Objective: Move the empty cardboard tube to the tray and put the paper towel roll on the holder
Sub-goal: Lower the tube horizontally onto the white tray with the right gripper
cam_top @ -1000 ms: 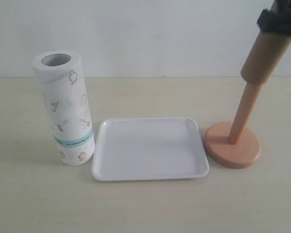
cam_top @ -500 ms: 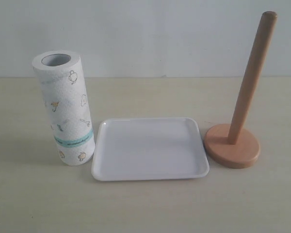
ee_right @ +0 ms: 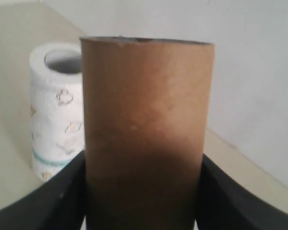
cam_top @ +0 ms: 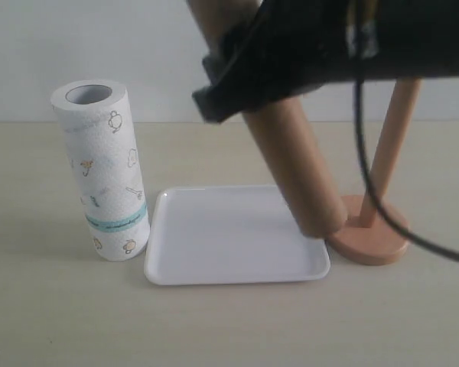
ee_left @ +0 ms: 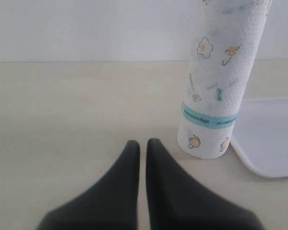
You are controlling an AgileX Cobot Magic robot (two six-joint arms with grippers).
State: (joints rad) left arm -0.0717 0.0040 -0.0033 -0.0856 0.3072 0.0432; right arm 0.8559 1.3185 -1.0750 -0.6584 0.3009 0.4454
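The brown cardboard tube (cam_top: pixel 294 164) hangs tilted in the air, its lower end over the right edge of the white tray (cam_top: pixel 214 241). My right gripper (cam_top: pixel 245 73) is shut on the tube's upper part. In the right wrist view the tube (ee_right: pixel 146 120) fills the space between the black fingers (ee_right: pixel 67 191). The paper towel roll (cam_top: pixel 107 176) stands upright left of the tray. The wooden holder (cam_top: pixel 375 241) stands bare at the right, partly behind the arm. My left gripper (ee_left: pixel 142 143) is shut and holds nothing, low over the table near the roll (ee_left: pixel 218 81).
A pale wall rises behind the beige table (cam_top: pixel 229 329). The right arm's black body and a cable (cam_top: pixel 363 153) cross in front of the holder's dowel (cam_top: pixel 394 130). The tray corner (ee_left: pixel 273 139) lies just beyond the roll in the left wrist view.
One second ago the tube was being lifted off the dowel at top right, then left the view. Now the right arm has swung in, carrying the tube tilted over the tray's right side.
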